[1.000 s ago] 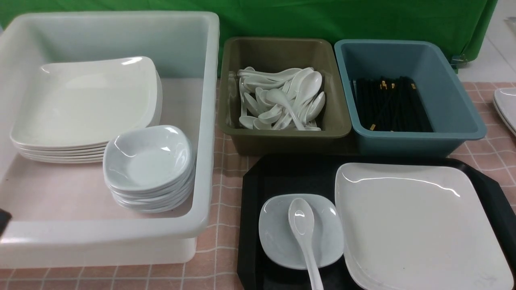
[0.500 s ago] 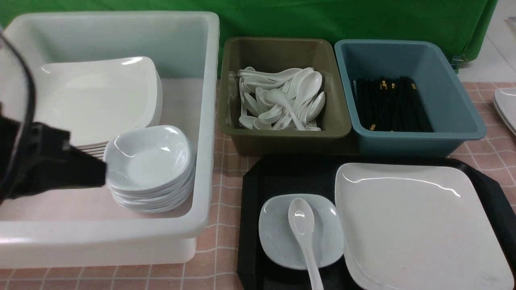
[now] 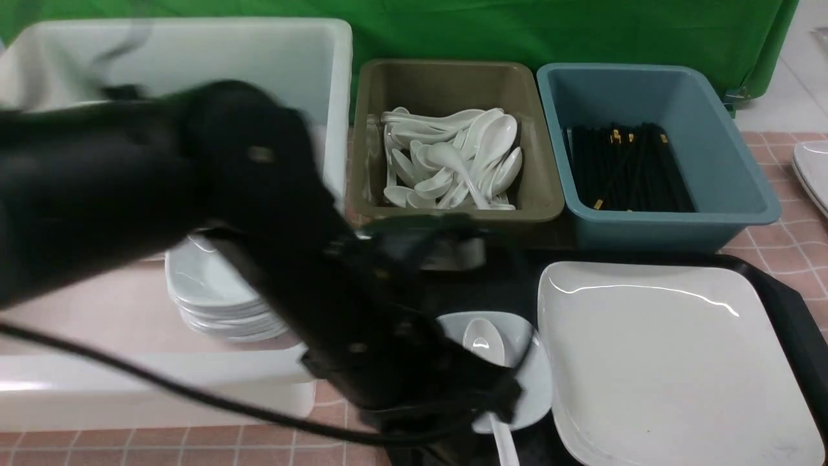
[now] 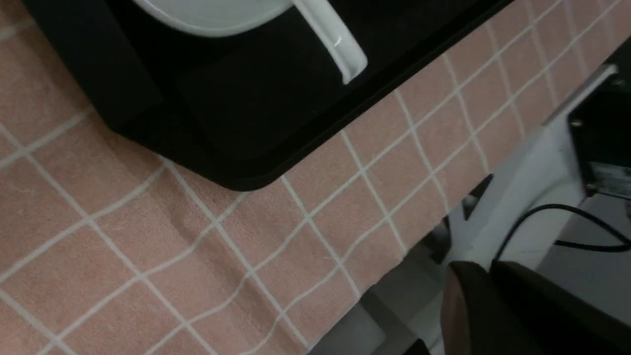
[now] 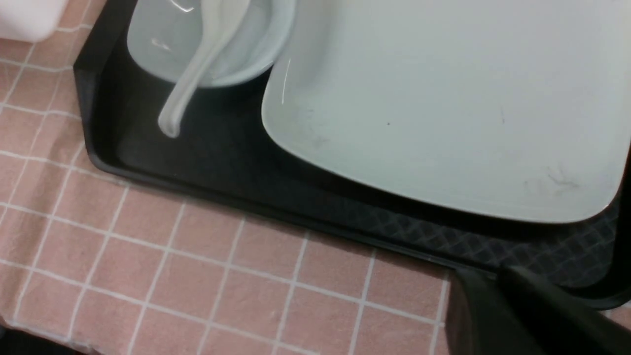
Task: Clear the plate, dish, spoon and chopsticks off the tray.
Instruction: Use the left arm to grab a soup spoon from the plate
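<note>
Blurred left arm [image 3: 272, 246] across foreground.

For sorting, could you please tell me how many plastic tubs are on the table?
3: large white plastic tub, left, partly behind the left arm; olive plastic tub, middle; blue plastic tub, right. None seems hidden.

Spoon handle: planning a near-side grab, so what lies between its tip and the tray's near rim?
Only bare tray floor beyond the spoon; the right wrist view shows it.

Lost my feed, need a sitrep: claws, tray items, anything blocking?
Left claw blurred by the dish, right claw barely showing; left nearly closed, right's state unreadable. Spoon in dish, plate beside, all on tray. No chopsticks seen there. Left arm blocks much of front view.
</note>
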### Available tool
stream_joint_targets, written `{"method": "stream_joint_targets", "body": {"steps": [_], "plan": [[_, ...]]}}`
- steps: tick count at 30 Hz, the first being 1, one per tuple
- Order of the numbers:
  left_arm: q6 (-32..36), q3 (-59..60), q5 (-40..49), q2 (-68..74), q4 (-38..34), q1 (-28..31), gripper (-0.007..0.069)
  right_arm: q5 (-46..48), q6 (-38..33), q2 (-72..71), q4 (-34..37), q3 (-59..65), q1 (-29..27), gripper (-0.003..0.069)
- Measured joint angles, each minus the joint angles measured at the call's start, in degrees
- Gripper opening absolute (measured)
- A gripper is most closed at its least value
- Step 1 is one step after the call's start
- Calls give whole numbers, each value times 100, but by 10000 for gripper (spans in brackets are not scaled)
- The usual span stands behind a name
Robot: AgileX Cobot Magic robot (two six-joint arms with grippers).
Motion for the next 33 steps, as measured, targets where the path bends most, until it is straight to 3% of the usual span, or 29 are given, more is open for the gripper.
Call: {"method": "stream_joint_targets", "body": {"steps": [7,17,33], "plan": [[-841,-1575,173,1512,948,-424,108,0,0,0,0,0,0,119],[-1406,-2251,281,2607,2224,-429,335,27,0,5,0,0,0,146],[-1659,-2251,-256,3164,2135,-429,356,43,0,4,0,0,0,183]]}}
